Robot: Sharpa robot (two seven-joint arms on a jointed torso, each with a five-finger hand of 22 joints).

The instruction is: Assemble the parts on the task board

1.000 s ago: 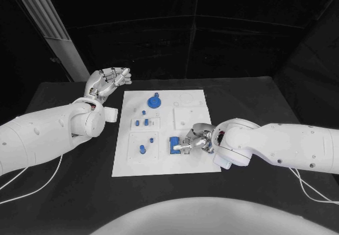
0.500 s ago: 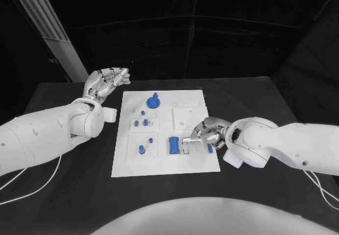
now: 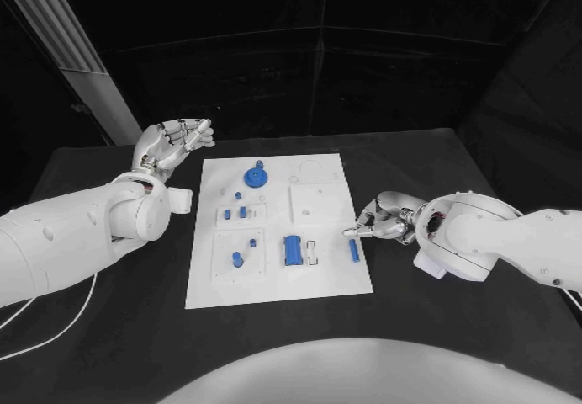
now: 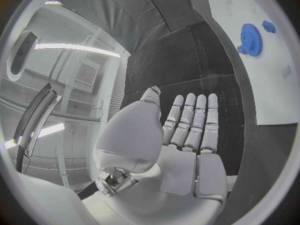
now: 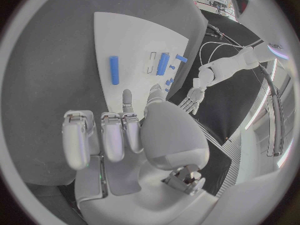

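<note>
One blue bar (image 3: 354, 251) lies lengthwise along the task board's (image 3: 279, 286) right edge, just beside the empty, loosely curled right robot hand (image 3: 386, 220); the spread left robot hand (image 3: 167, 145) is well apart.

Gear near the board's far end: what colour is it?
Blue; the gear shows best in the left wrist view.

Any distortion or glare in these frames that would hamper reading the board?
Head view: even light, the task board is bright white yet its blue parts read clearly. Both wrist views: fisheye bends the board's edges. Left wrist view: bright ceiling strip lights beyond the left hand.
</note>
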